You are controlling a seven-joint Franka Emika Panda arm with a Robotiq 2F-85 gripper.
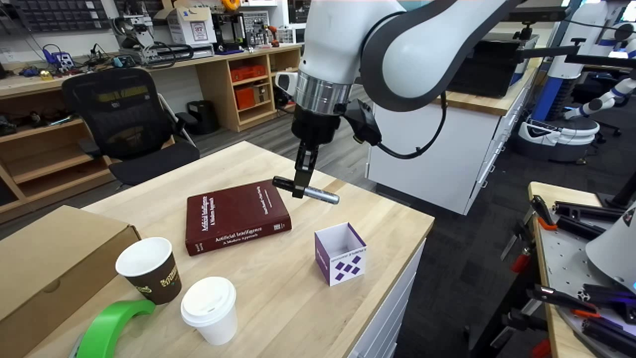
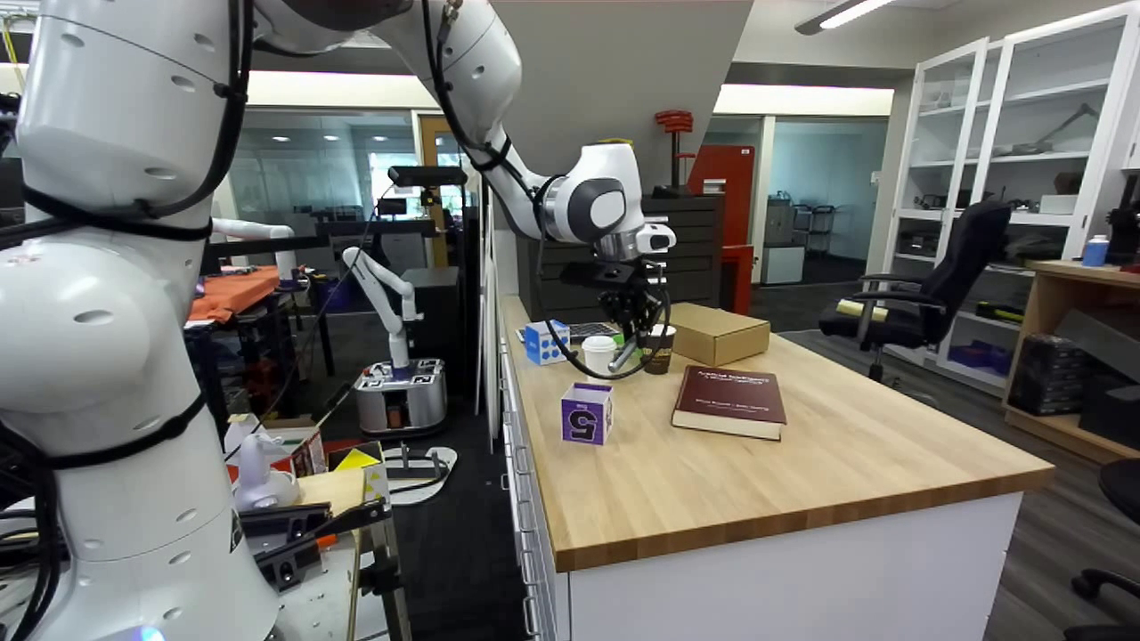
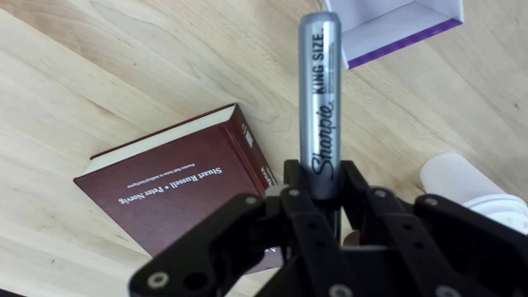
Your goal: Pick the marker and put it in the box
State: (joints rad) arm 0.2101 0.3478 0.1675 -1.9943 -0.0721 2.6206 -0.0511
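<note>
The marker, a silver Sharpie with a black cap end, is held roughly level above the table; it shows in both exterior views and the wrist view. My gripper is shut on it near its middle, with a finger on each side in the wrist view. The box, a small white and purple cube with purple diamonds, stands on the table with its open top up. The marker is higher than the box and off to its side. Part of the box shows at the wrist view's top.
A dark red book lies beside the box. A lidded white cup, a brown paper cup, a green curved object and a large cardboard box stand further along. A blue-white box is near the table's edge.
</note>
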